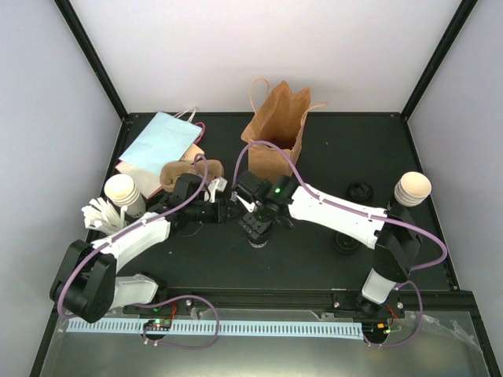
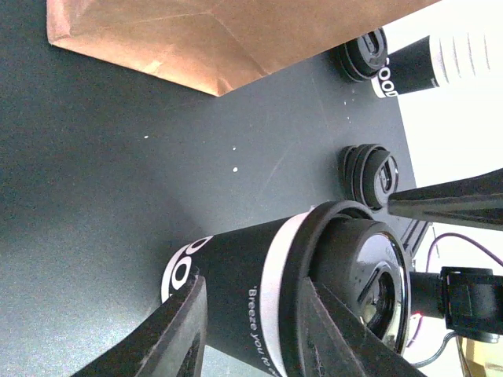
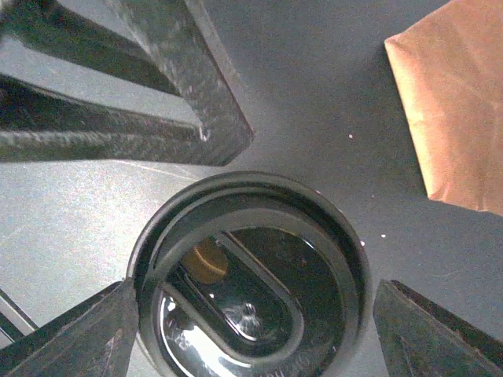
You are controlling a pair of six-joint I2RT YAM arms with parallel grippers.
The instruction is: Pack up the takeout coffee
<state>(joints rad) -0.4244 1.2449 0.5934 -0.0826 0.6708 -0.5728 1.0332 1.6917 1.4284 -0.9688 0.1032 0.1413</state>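
Note:
One takeout coffee cup [image 1: 258, 242] stands upright on the black table with its black lid [image 3: 251, 275] on. My right gripper [image 3: 255, 334] hangs straight above it, open. Its fingers flank the lid rim, the left one at the rim and the right one a gap away. My left gripper [image 2: 255, 334] comes in from the side, jaws apart, and the cup [image 2: 236, 283] lies just beyond its fingertips. In the right wrist view the left gripper's fingers [image 3: 204, 94] end beside the lid. The brown bag [image 1: 275, 133] stands open behind the cup.
A flat pale-blue bag [image 1: 161, 141] lies at the back left. Stacks of cups stand at the left [image 1: 124, 191] and right [image 1: 413, 188]. Two loose black lids [image 1: 361, 191] [image 1: 346, 242] lie right of the grippers. White pieces [image 1: 98, 214] sit at the left edge.

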